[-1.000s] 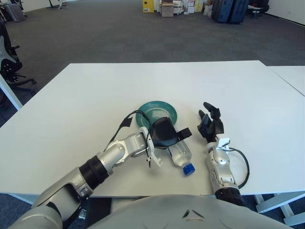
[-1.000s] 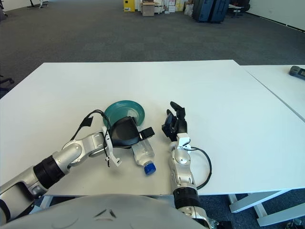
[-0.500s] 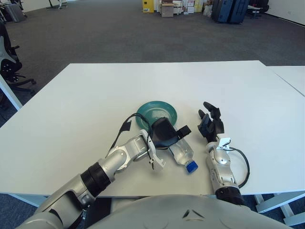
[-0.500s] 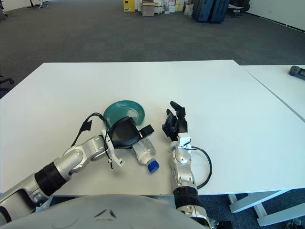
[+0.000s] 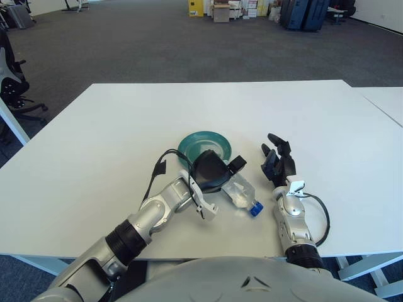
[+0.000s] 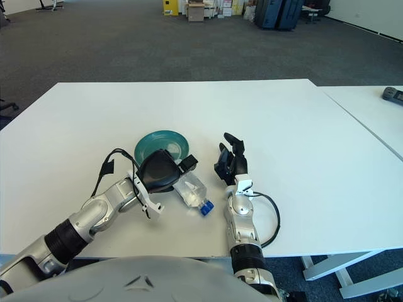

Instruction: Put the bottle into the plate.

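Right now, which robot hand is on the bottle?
The left robot hand, closed over the bottle beside the teal plate. The right robot hand is apart, holding nothing.

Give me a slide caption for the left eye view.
Left hand grips the bottle beside the teal plate; right hand waits nearby.

White table (image 6: pixel 302 138) in an open carpeted room. Teal plate (image 6: pixel 153 139) sits near the table's front centre. Left hand (image 6: pixel 158 173) lies over the plate's near rim, fingers wrapped around the base end of a clear plastic bottle (image 6: pixel 191 190). Bottle lies on its side just right of the hand, blue cap (image 6: pixel 206 207) pointing toward the front edge, body outside the plate. Right hand (image 6: pixel 230 162) shows just right of the bottle, apart from it, fingers pointing up and loosely spread, holding nothing.
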`<state>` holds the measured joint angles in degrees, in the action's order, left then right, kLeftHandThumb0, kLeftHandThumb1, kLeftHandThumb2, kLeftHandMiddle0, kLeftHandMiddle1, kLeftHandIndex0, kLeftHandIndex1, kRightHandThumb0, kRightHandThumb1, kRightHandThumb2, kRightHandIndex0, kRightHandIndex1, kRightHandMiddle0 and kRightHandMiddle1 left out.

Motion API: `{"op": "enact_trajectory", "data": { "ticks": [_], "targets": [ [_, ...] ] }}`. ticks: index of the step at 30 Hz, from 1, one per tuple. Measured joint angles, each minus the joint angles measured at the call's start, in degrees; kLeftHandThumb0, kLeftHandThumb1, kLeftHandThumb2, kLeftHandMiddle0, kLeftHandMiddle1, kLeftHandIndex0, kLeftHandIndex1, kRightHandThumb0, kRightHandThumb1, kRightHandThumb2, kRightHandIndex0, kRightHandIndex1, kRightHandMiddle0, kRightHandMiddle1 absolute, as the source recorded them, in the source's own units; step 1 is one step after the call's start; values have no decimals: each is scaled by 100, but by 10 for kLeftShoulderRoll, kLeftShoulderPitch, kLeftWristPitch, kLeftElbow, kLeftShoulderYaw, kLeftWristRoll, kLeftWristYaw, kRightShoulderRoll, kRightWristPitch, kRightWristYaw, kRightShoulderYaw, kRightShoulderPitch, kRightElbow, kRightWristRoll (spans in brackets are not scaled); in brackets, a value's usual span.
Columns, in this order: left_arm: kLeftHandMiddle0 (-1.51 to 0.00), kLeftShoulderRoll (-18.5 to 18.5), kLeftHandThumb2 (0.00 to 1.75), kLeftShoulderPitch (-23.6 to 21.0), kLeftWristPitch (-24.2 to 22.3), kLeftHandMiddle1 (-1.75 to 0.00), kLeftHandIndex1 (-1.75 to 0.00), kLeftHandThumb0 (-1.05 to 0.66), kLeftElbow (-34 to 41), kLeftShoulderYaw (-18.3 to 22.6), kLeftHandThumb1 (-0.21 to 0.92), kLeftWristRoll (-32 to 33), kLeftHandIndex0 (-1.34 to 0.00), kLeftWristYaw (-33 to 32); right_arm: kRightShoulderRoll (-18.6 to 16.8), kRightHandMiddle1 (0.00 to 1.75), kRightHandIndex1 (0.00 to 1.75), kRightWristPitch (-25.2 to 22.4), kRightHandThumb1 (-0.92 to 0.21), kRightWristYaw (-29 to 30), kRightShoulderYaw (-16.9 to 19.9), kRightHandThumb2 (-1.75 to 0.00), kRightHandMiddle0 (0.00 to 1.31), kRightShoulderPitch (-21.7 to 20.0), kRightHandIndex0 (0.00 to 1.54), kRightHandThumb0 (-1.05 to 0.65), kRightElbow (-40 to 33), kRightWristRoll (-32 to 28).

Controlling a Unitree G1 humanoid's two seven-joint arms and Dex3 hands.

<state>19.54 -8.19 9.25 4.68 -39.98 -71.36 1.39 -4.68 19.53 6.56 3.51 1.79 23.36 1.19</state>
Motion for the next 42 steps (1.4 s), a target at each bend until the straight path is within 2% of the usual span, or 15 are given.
{"op": "enact_trajectory", "data": {
  "ticks": [19,28,42],
  "targets": [
    [-110,-41,126,17,-43,-175,-175,-46,-15,41,36,45,-58,-14,5,87,1,0,-92,-6,-1,-101,0,-3,47,-86,6,0],
    [-111,-48,128,17,-71,-175,-175,-47,-25,51,34,49,-59,-21,5,89,2,0,-92,-7,-1,-101,1,-3,49,-85,6,0],
    [-112,-56,130,17,-84,-175,-175,-47,-25,57,33,68,-60,-20,6,89,2,4,-92,-9,0,-100,0,-3,50,-85,11,-2]
  ]
}}
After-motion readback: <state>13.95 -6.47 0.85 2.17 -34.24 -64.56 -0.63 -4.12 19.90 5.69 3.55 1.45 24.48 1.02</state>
